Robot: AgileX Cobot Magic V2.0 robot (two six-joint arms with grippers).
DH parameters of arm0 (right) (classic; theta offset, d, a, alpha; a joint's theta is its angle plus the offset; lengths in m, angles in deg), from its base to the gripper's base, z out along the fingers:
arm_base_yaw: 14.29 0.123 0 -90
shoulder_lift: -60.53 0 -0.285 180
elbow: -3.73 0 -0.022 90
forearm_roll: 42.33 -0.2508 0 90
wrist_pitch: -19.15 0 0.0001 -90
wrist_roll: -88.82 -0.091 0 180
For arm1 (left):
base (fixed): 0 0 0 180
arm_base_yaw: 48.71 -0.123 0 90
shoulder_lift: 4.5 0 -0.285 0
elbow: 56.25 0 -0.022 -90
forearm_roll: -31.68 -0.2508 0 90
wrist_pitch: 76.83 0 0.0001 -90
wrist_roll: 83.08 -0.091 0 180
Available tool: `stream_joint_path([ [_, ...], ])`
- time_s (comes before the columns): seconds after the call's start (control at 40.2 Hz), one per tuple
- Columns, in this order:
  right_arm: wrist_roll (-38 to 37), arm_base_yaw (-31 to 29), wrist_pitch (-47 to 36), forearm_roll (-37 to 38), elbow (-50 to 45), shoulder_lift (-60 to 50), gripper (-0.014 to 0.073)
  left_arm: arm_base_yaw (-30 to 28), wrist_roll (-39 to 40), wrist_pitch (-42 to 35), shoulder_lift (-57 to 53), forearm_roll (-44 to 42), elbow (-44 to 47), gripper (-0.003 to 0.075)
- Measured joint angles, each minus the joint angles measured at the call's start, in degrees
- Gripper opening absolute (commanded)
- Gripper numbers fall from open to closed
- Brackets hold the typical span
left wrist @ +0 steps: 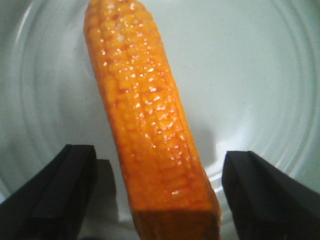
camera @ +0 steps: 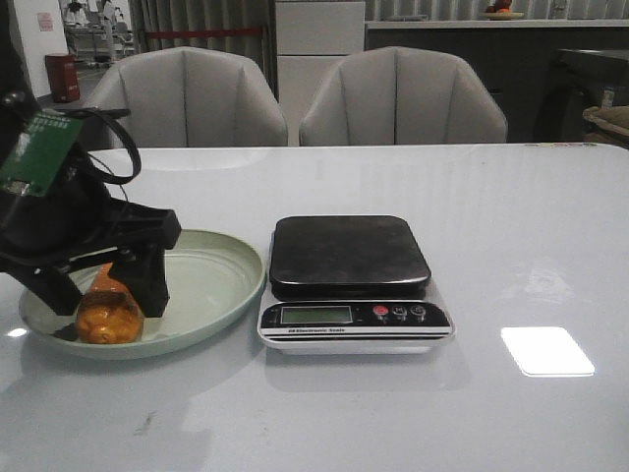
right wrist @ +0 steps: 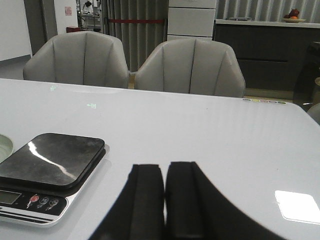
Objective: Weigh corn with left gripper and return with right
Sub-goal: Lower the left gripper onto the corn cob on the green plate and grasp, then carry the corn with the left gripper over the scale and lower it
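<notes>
The orange-yellow corn (camera: pixel 107 313) lies in the pale green plate (camera: pixel 211 285) left of the scale (camera: pixel 350 280). My left gripper (camera: pixel 105 290) is down over the plate, open, with one finger on each side of the cob. In the left wrist view the corn (left wrist: pixel 150 130) lies between the two black fingers (left wrist: pixel 55 195) with a clear gap on each side. My right gripper (right wrist: pixel 164 172) is part open and empty, low over the table right of the scale (right wrist: pixel 47 172). It does not show in the front view.
Two grey chairs (camera: pixel 295 98) stand behind the table. The scale's display and buttons (camera: pixel 349 314) face the front. A bright light patch (camera: pixel 545 351) lies on the white table at the right.
</notes>
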Motion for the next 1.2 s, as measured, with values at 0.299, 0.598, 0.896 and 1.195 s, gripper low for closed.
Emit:
stream_joint_path([
  [0.299, 0.0, 0.0, 0.0, 0.0, 0.0, 0.0, 0.0187, 1.45, 0.05, 3.27, -0.26, 0.4, -9.49, 0.0134],
  [0.598, 0.0, 0.0, 0.0, 0.0, 0.0, 0.0, 0.0187, 10.51, 0.14, 3.48, 2.05, 2.52, -18.84, 0.0139],
  [0.896, 0.0, 0.0, 0.0, 0.0, 0.0, 0.0, 0.0187, 15.49, 0.14, 2.9, 9.71, 7.46, -24.39, 0.0302],
  [1.195, 0.0, 0.0, 0.0, 0.0, 0.0, 0.0, 0.0187, 15.76, 0.14, 1.93, 14.13, 9.36, -26.75, 0.0542],
])
